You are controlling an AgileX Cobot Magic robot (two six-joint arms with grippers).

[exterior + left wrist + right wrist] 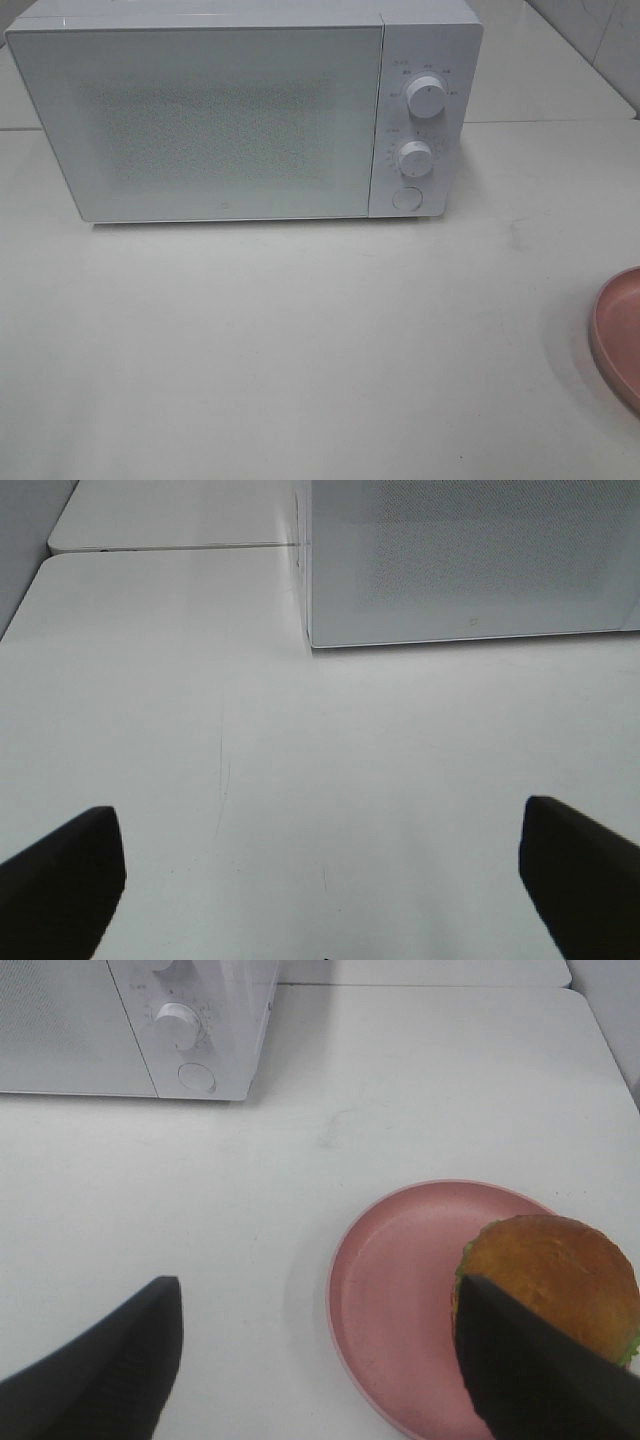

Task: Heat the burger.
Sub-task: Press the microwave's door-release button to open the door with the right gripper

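Note:
The burger (555, 1275), with a glossy golden-brown bun and a bit of green lettuce at its edge, lies on the right part of a round pink plate (400, 1300). My right gripper (320, 1360) hovers open above the table and the plate's left side; one dark finger (530, 1370) overlaps the burger's near edge and the other stands over bare table. Only the plate's rim (620, 335) shows in the exterior high view, at the right edge. My left gripper (320, 880) is wide open over bare table in front of the microwave, holding nothing.
A white microwave (230, 110) with its door shut stands at the back of the white table (300, 350). It has two knobs (427, 100) and a round button (406, 197) on its right panel. A table seam runs behind it.

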